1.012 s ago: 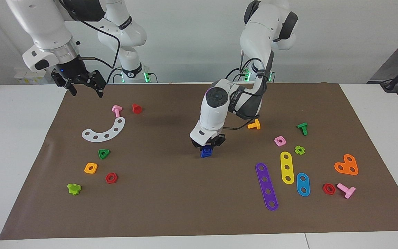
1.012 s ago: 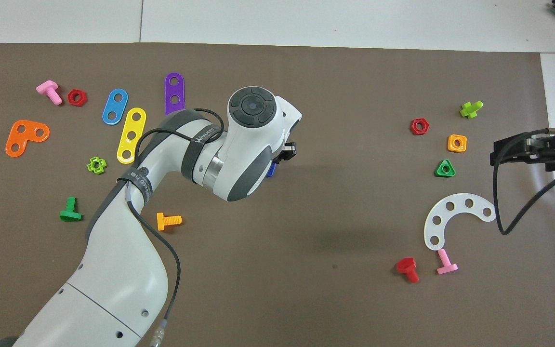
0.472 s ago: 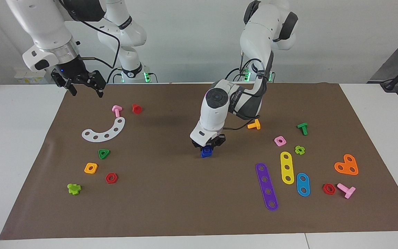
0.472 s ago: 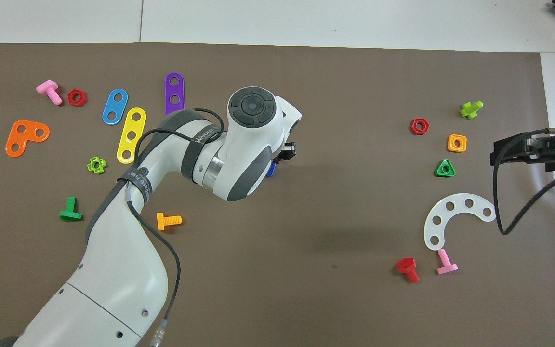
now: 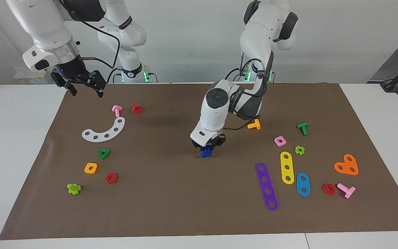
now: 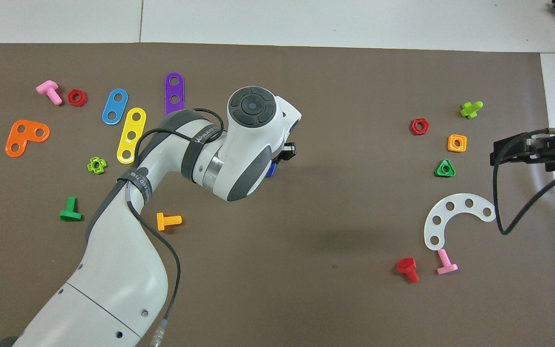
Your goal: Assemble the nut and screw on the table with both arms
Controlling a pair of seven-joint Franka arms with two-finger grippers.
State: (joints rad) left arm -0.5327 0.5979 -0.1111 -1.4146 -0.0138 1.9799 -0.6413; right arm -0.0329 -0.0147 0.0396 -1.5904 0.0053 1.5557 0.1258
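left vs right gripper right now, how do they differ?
The left gripper is low at the mat's middle, right on the dark blue piece; the right gripper hangs high over the mat's edge at the right arm's end, holding nothing. Right's jaws are spread open; left's are hard to read. Both are black and two-fingered.

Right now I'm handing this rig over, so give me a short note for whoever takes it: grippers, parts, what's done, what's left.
Left gripper: low over the middle of the brown mat, right at the dark blue piece; whether the jaws are closed on it cannot be told.
Right gripper: jaws open, empty, waiting raised over the mat's corner at the right arm's end.
Parts: the dark blue piece sits at the left gripper; nut and screw cannot be told apart there. In the overhead view only a blue sliver shows beside the wrist.
Done: both blue parts look brought together at mid-mat.
Left: confirm the screw is seated in the nut, then release and withdraw.
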